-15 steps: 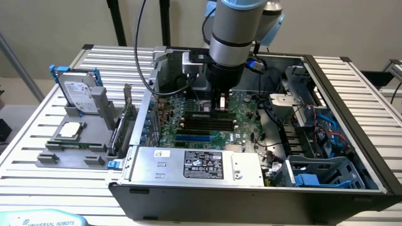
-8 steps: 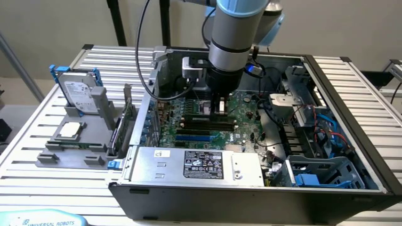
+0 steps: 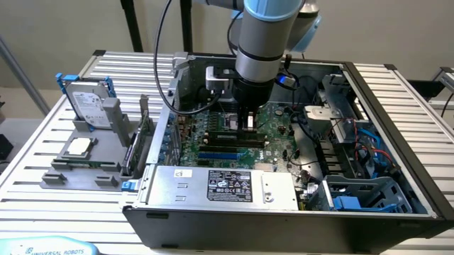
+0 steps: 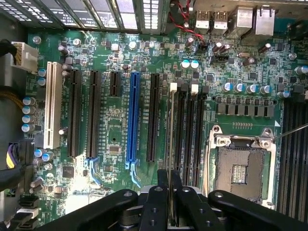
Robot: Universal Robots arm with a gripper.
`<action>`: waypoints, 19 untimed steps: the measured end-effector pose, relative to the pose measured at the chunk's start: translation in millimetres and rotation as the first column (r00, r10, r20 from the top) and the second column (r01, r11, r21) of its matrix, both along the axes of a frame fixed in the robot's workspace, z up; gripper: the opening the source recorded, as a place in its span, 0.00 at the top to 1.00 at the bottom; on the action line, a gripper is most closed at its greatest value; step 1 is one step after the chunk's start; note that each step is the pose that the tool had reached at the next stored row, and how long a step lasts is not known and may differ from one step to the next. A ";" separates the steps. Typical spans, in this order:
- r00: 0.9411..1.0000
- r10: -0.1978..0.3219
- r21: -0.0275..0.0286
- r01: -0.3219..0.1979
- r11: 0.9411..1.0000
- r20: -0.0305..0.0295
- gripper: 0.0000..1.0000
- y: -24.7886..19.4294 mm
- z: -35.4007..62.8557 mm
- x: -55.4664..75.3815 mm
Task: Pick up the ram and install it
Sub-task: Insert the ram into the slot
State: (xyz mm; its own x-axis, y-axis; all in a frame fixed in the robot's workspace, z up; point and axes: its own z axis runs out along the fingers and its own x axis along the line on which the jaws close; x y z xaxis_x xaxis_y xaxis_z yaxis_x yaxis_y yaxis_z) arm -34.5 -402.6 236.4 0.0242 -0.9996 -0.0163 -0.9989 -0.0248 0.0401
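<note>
Your gripper sits low inside the open computer case, fingers pinched narrow on the ram, which you see edge-on as a thin stick running from the fingertips toward 12 o'clock, along the row of black memory slots. The blue expansion slot lies at 9 o'clock of the stick, the CPU socket at 3 o'clock. In the exterior view, the hard drive stands on the table at 9 o'clock of the case.
</note>
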 end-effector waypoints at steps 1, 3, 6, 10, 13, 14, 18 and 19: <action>1.000 0.000 0.000 0.000 1.000 0.000 0.86 0.1 -0.2 0.0; 1.000 0.000 0.000 0.000 1.000 0.001 0.86 0.2 -0.6 0.0; 1.000 -0.001 0.000 0.001 1.000 0.002 0.86 0.3 -1.8 0.0; 1.000 -0.002 0.000 0.002 1.000 0.004 0.86 0.7 -3.8 0.0; 1.000 -0.003 0.000 0.003 1.000 0.004 0.86 1.2 -4.9 0.0; 1.000 -0.005 0.000 0.005 1.000 0.004 0.86 1.5 -5.3 0.0; 1.000 -0.009 0.000 0.009 1.000 0.004 0.86 2.2 -6.6 0.0; 1.000 -0.010 0.000 0.010 1.000 0.004 0.86 2.3 -7.0 0.0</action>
State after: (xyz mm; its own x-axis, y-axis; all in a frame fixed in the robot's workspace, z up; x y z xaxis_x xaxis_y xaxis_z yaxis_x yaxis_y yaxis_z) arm -34.5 -400.3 229.4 0.0139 -0.9998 -0.0161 -0.9992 -0.0145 0.0360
